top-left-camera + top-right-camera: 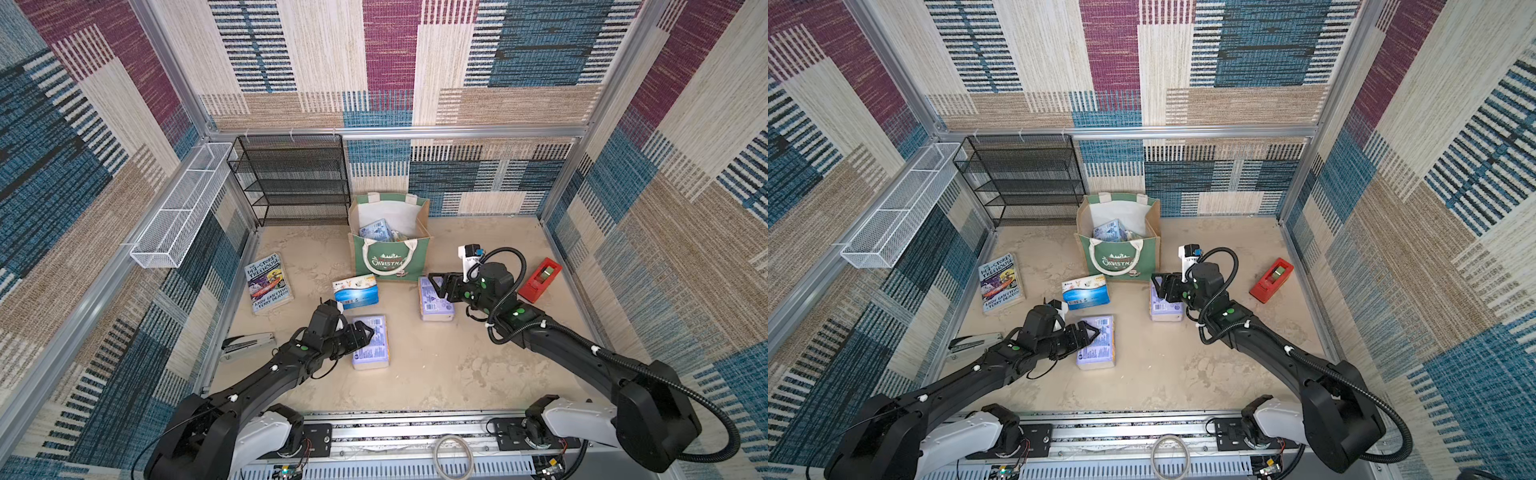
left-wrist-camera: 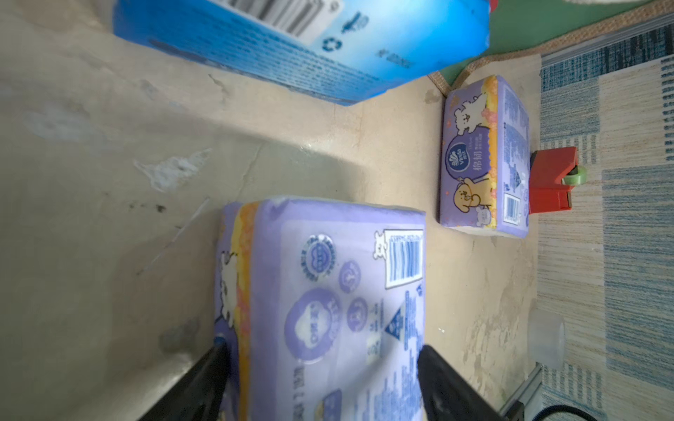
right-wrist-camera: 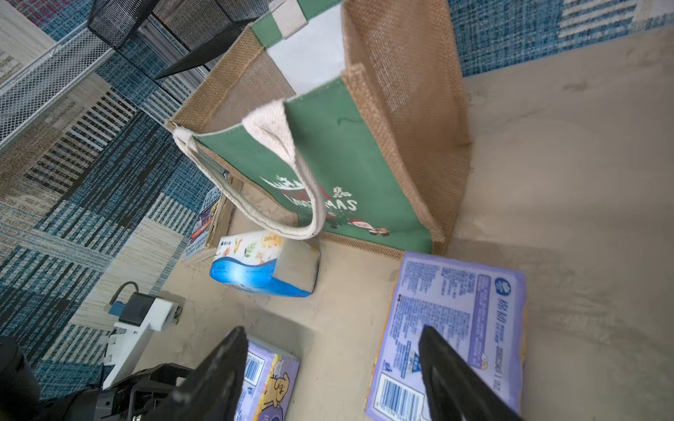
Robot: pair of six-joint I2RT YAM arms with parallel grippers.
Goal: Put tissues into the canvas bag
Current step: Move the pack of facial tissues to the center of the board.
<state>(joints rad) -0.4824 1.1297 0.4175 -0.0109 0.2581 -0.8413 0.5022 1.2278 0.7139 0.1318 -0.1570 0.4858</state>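
Canvas bag (image 1: 417,259) upright at the back middle of the worktop (image 1: 436,374), mouth open, front handle flopped down over the green face. Inside it a light blue pack (image 1: 376,230) shows against the white lining; more lies beside it, too hidden to name. Three tissue packs out on the worktop. Blue-white pack (image 1: 356,291) just in front of the bag's left corner. Right-hand lavender pack (image 1: 434,307) flat, barcode side up, just off the bag's right front corner. Left-hand lavender pack (image 1: 371,345) flat, nearer the arms, apart from the other two. Left end effector (image 2: 322,364) low over that pack, fingers wide, one against each long side of the wrap; whether they are pressing in I cannot tell, and the pack sits on the worktop. Right end effector (image 3: 332,339) above the bag-side end of the Right-hand lavender pack, fingers spread, holding nothing. Off to the sides: paperback book (image 1: 268,282), stapler (image 1: 247,344), red tape dispenser (image 1: 540,279), black mesh rack (image 1: 291,178) in the back corner.
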